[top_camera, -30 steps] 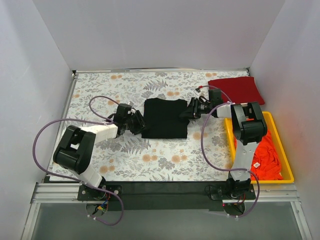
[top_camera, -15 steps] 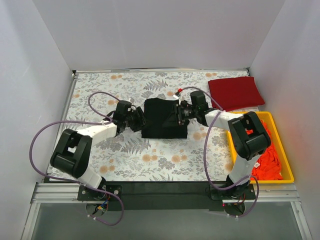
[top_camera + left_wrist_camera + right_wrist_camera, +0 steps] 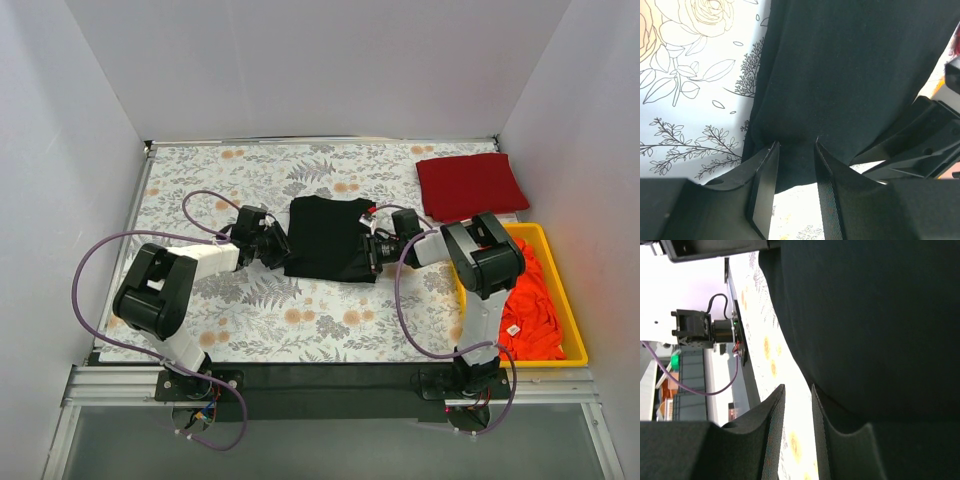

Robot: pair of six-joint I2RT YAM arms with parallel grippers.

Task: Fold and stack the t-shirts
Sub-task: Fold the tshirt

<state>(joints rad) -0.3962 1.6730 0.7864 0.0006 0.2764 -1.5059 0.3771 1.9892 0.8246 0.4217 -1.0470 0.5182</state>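
Note:
A folded black t-shirt lies in the middle of the floral table cover. My left gripper sits low at its left edge. In the left wrist view the jaws stand partly apart, and the shirt's near edge fills the gap between their tips. At the shirt's lower right edge is my right gripper. Its jaws are narrowly open with only table cover between them. The black cloth lies just beside its right finger. A folded dark red t-shirt lies at the back right.
A yellow bin at the right edge holds crumpled orange-red t-shirts, close behind my right arm's base. White walls close the table in on three sides. Purple cables loop over the floral cover beside both arms.
My right gripper went from the shirt's far right edge across the cloth, then back to its lower right edge. The left gripper stayed at the left edge. The shirt's lower right corner has shifted.

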